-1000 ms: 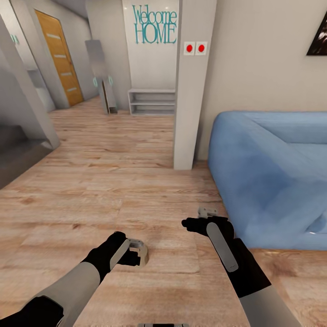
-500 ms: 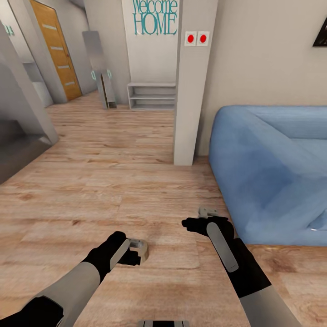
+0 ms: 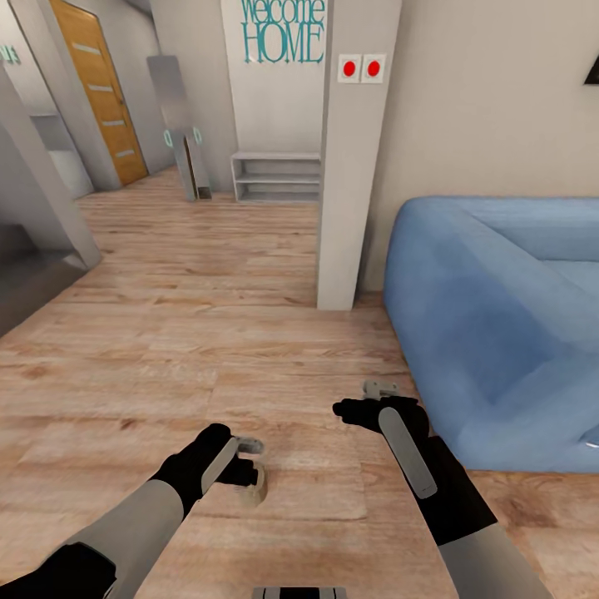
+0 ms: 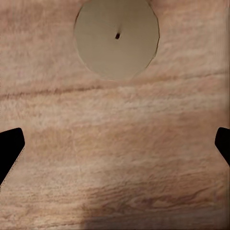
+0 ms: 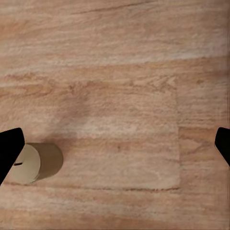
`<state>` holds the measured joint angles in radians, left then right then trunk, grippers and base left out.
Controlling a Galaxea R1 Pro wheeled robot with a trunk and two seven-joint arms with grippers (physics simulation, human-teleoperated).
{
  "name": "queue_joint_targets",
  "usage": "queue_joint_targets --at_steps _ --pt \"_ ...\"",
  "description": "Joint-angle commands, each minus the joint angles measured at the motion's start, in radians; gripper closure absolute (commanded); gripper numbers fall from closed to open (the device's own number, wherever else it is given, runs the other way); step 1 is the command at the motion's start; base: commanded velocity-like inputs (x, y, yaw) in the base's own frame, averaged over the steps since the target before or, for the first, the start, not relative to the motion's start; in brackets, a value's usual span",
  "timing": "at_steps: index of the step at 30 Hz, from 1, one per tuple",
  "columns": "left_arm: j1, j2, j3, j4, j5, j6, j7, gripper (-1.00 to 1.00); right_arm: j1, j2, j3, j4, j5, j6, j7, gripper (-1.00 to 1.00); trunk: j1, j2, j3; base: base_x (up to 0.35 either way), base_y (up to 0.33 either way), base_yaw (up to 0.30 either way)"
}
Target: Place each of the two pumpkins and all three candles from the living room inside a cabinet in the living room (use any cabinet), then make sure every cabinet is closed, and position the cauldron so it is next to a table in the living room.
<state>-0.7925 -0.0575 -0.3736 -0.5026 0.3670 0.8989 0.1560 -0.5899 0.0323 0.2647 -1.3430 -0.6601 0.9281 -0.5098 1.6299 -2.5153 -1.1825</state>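
A candle (image 4: pixel 117 38) stands upright on the wooden floor (image 3: pixel 249 349), just below the left gripper (image 3: pixel 249 466). Both the left and the right gripper (image 3: pixel 378 391) are wide open and empty. The candle is probably light, rigid and waxy-smooth; grasp across its cylindrical sides.

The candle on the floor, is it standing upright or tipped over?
Upright: the candle shows its flat round top and wick from above, standing on the wooden floor below the left end effector.

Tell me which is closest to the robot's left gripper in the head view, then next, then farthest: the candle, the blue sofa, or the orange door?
1. The candle, on the floor right under the left gripper.
2. The blue sofa, off to the robot's right, past the right gripper.
3. The orange door, far down the hallway on the left side.
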Motion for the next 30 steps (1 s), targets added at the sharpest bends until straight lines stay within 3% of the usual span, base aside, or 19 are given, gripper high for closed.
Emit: queue_joint_targets --at_steps 1,8,21,30 --pt "-0.001 0.001 -0.005 -0.001 0.011 0.003 0.009 -1.00 -0.001 0.000 0.001 -0.001 -0.010 0.002 -0.010 -1.00 0.000 0.000 -0.001 0.273 -0.065 0.000" --pt "-0.001 0.001 -0.005 0.002 0.012 0.004 0.008 -1.00 -0.001 0.000 0.001 -0.001 -0.010 0.002 -0.010 -1.00 0.000 0.000 -0.001 0.241 -0.061 0.000" --pt "-0.001 0.002 -0.006 0.003 0.012 0.004 0.008 -1.00 -0.001 0.000 0.001 -0.001 -0.010 0.002 -0.010 -1.00 0.000 0.000 -0.001 0.026 -0.011 0.000" --pt "-0.001 0.002 -0.006 -0.001 0.012 -0.005 0.008 -1.00 -0.001 0.000 0.000 -0.001 -0.010 0.002 -0.010 -1.00 0.004 -0.002 -0.036 0.000 0.000 0.000"
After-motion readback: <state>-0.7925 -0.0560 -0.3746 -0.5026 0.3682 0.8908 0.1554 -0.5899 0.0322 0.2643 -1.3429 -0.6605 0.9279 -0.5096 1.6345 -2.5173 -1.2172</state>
